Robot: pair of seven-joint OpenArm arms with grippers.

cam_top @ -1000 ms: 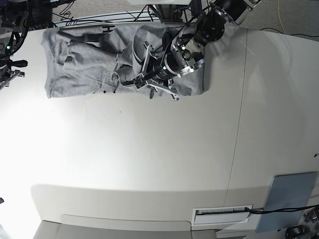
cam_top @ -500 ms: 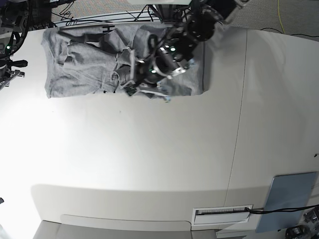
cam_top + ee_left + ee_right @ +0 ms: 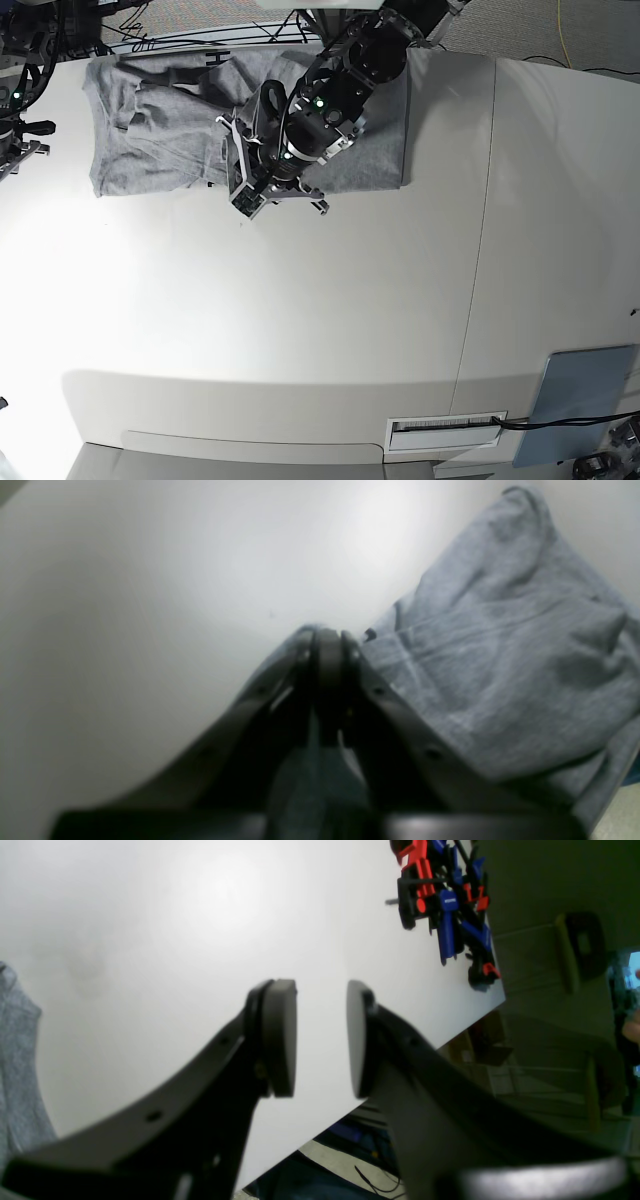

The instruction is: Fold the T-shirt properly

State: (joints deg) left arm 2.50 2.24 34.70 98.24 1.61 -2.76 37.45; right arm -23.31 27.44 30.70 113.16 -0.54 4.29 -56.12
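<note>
The heather-grey T-shirt (image 3: 160, 130) lies crumpled along the far edge of the white table (image 3: 300, 330), with black lettering showing near its back edge. My left gripper (image 3: 246, 198) reaches across it to the shirt's near hem. In the left wrist view its fingertips (image 3: 327, 642) are pressed together, with a fold of the grey T-shirt (image 3: 500, 680) pinched between them and cloth hanging below. My right gripper (image 3: 320, 1040) stands open over bare table with nothing between its pads. A bit of the T-shirt (image 3: 15, 1065) shows at that view's left edge.
Red and blue clamps (image 3: 445, 890) lie near a table corner in the right wrist view. A grey-blue pad (image 3: 585, 400) and a white labelled slot (image 3: 445, 430) sit at the near right. A seam (image 3: 485, 250) runs across the table. Cables lie behind the far edge.
My left arm has swung left across the shirt toward its near hem, and its jaws have closed on cloth. The shirt's right part lies flatter. The right arm has not moved.
</note>
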